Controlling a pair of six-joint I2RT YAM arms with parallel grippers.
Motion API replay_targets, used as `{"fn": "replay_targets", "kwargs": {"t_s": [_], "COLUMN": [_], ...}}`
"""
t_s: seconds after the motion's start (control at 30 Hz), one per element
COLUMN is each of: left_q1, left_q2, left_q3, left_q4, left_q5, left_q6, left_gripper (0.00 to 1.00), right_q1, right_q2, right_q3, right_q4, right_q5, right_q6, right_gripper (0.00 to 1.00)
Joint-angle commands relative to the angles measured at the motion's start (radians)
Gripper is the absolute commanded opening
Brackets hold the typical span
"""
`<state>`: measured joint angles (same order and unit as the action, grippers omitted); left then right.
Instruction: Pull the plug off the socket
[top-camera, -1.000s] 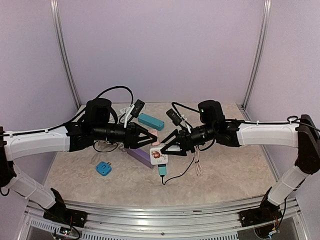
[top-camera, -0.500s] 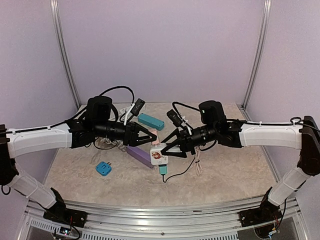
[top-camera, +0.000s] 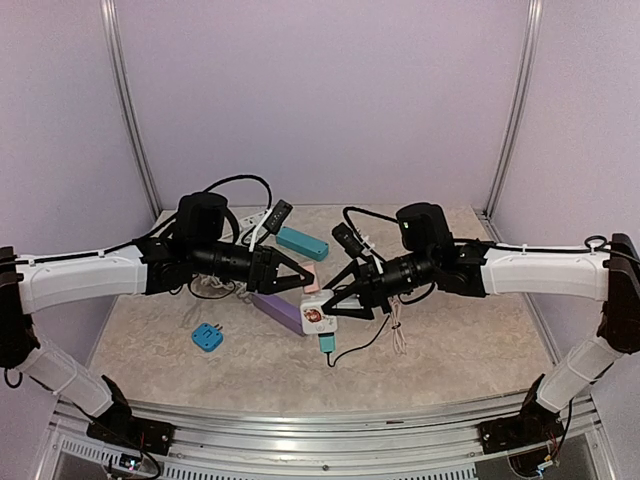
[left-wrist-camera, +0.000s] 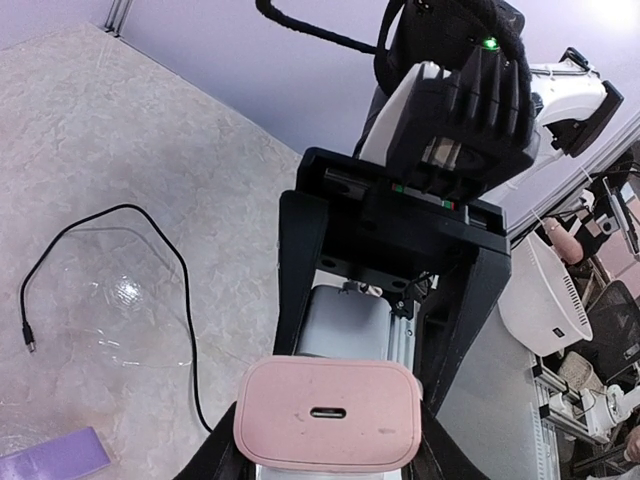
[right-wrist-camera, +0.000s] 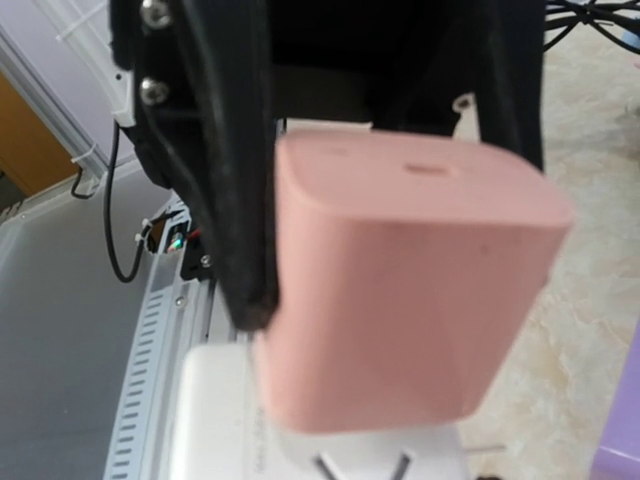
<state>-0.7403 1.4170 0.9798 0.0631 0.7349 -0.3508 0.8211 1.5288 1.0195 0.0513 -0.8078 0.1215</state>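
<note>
The left claw (top-camera: 300, 281) is clamped on the plug (left-wrist-camera: 328, 412), a pink block with rounded corners and a small slot in its end face. In the left wrist view the claw's dark fingers (left-wrist-camera: 214, 462) press on both sides of the plug at the bottom edge. The right claw (top-camera: 330, 305) faces it from the other side and is closed on the socket (top-camera: 317, 317), a white block with a small picture on its face. Its black fingers (left-wrist-camera: 296, 270) flank that block, standing fairly wide apart because of its width. Both claws and their load hang above the table (top-camera: 450, 350), near the middle.

The plug sits against the socket. In the right wrist view the pink body is directly above the white one, but the blur hides whether the pins are in or out. A teal piece (top-camera: 326, 340) hangs from the socket's lower end, and a black cable (top-camera: 362, 343) runs from it onto the table.

The table is pale and marbled. On it lie a purple block (top-camera: 278, 310) just below the left claw, a blue adapter (top-camera: 207, 337) near the front left, and a teal box (top-camera: 302, 242) further back. Lilac walls (top-camera: 320, 100) enclose the space, with a metal post (top-camera: 128, 110) at each back corner and a metal rail (top-camera: 320, 440) along the front.
</note>
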Motion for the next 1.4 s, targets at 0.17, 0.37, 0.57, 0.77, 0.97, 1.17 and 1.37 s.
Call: {"fn": "replay_targets", "kwargs": {"t_s": [0.17, 0.37, 0.57, 0.77, 0.97, 1.17, 1.37], "left_q1": [0.034, 0.003, 0.012, 0.042, 0.078, 0.085, 0.085], "left_q2": [-0.113, -0.138, -0.125, -0.089, -0.064, -0.049, -0.06], "left_q3": [-0.078, -0.073, -0.057, -0.029, -0.015, -0.009, -0.044], "left_q4": [-0.032, -0.037, -0.054, -0.06, -0.06, -0.06, -0.104], "left_q5": [-0.144, -0.174, -0.19, -0.146, -0.083, -0.072, -0.144], "left_q6": [0.048, 0.074, 0.054, 0.012, -0.038, -0.048, -0.065], "left_gripper": [0.09, 0.09, 0.09, 0.09, 0.08, 0.07, 0.08], "right_q1": [-0.107, -0.125, -0.12, -0.086, -0.047, -0.034, -0.057], "right_q2": [-0.051, -0.006, -0.016, -0.033, -0.03, -0.043, -0.075], "right_q3": [-0.055, -0.053, -0.053, -0.02, 0.018, 0.025, 0.001], "right_q4": [0.087, 0.083, 0.047, -0.087, -0.197, -0.211, -0.12], "right_q5": [0.009, -0.015, -0.041, -0.026, 0.002, 0.027, 0.148], "right_q6": [0.201, 0.216, 0.142, 0.021, -0.059, -0.073, 0.032], "right_gripper": [0.0, 0.0, 0.0, 0.0, 0.0, 0.0, 0.0]}}
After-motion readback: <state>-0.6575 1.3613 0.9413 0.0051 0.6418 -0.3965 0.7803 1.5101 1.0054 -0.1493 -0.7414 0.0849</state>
